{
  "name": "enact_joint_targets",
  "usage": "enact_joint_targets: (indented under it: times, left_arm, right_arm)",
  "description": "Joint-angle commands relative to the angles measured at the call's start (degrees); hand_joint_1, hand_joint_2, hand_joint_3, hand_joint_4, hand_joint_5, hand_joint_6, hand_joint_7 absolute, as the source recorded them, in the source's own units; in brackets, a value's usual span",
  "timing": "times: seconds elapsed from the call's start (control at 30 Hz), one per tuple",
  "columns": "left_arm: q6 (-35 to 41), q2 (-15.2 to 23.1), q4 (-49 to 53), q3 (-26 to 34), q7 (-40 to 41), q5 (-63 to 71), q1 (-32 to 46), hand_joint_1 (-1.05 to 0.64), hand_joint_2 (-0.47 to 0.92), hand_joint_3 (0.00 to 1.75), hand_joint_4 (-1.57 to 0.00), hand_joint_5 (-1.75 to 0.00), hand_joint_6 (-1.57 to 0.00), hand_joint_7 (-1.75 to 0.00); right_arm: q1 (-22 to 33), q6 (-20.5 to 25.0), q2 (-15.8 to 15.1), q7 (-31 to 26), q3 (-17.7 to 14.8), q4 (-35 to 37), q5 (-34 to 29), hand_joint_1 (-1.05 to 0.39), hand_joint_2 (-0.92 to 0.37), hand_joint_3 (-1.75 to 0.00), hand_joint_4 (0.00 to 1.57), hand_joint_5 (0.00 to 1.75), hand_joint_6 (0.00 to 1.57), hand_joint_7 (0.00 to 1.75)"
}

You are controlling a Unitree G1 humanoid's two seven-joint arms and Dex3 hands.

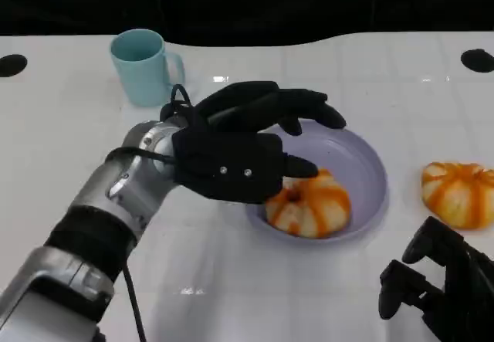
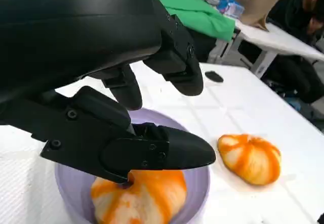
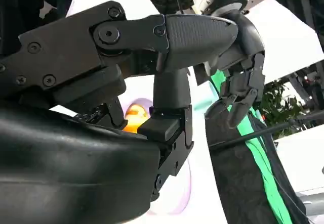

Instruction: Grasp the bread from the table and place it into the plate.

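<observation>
Orange-striped bread roll [image 1: 310, 205] lies inside the lilac plate [image 1: 369, 174], at its near rim. Risk: the left hand [image 1: 239, 145], poised directly above the roll with fingers apart and empty, could snag it on lifting. The right hand [image 1: 440, 284], fingers curled on nothing, rests below a second roll [image 1: 459, 193].

light: bright, even overhead | glare: small spots on white table [image 1: 231, 280] | shadows: soft | blur: wrist-view backgrounds soft
</observation>
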Motion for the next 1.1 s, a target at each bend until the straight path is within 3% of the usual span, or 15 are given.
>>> enact_joint_targets:
  times: [0.03, 0.1, 0.27, 0.33, 0.37, 0.47, 0.57, 0.9, 1.1]
  left_arm:
    - [-3.0, 0.5, -1.1, 3.1, 1.0, -4.1, 3.8, -0.78, 0.92, 0.39, -0.33, -1.09, -0.51, -0.38]
    - [-4.3, -0.2, -1.4, 4.6, 0.6, -6.8, 5.4, -0.76, 0.92, 0.36, -0.35, -1.13, -0.53, -0.41]
    - [-3.6, -2.7, -6.2, 8.8, -2.6, -17.2, 11.6, -0.62, 0.92, 0.23, -0.43, -1.42, -0.44, -0.95]
    - [-2.1, -3.5, -8.9, 9.8, -3.5, -20.3, 14.0, -0.61, 0.92, 0.23, -0.43, -1.44, -0.42, -1.00]
    - [-1.1, -4.1, -10.5, 10.5, -3.9, -22.2, 15.5, -0.59, 0.92, 0.21, -0.46, -1.57, -0.44, -1.10]
    - [2.3, -5.4, -17.2, 12.7, -4.4, -27.7, 21.1, -0.58, 0.92, 0.24, -0.46, -1.72, -0.42, -1.32]
    - [6.3, -5.5, -24.4, 13.9, -4.2, -31.0, 26.1, -0.57, 0.92, 0.28, -0.45, -1.74, -0.36, -1.50]
    - [19.8, -6.6, -39.4, 17.8, -6.7, -45.1, 38.2, -0.60, 0.92, 0.29, -0.49, -1.75, -0.42, -1.51]
    - [21.1, -7.9, -41.0, 19.7, -8.7, -50.0, 42.5, -0.56, 0.92, 0.32, -0.58, -1.75, -0.46, -1.53]
  right_arm:
    - [0.0, 0.2, -0.6, -0.4, -0.8, -0.5, 0.4, -0.56, -0.92, -0.40, 0.73, 1.75, 0.54, 1.62]
    - [0.0, 0.0, -0.7, -0.5, -0.8, -0.5, 0.1, -0.56, -0.92, -0.40, 0.73, 1.75, 0.54, 1.62]
    - [0.0, 0.2, -0.8, -0.5, -0.8, -0.5, 0.1, -0.55, -0.92, -0.40, 0.73, 1.75, 0.54, 1.61]
    - [0.1, 0.5, -0.7, -0.7, -0.8, -0.7, 0.2, -0.55, -0.92, -0.40, 0.73, 1.75, 0.55, 1.61]
    - [0.1, 0.6, -0.7, -0.9, -0.8, -0.9, 0.2, -0.55, -0.92, -0.39, 0.73, 1.75, 0.55, 1.61]
    - [0.2, 0.6, -0.7, -0.8, -0.7, -0.9, 0.3, -0.55, -0.92, -0.39, 0.73, 1.75, 0.56, 1.61]
    - [0.1, 0.3, -0.6, -0.5, -0.7, -0.6, 0.3, -0.55, -0.92, -0.39, 0.73, 1.75, 0.56, 1.60]
    - [-0.2, 0.2, -0.6, -0.7, -0.4, -0.4, -0.2, -0.56, -0.92, -0.39, 0.73, 1.75, 0.57, 1.59]
    - [-0.3, 0.1, -0.6, -0.9, -0.3, -0.4, -0.4, -0.57, -0.92, -0.37, 0.74, 1.75, 0.58, 1.59]
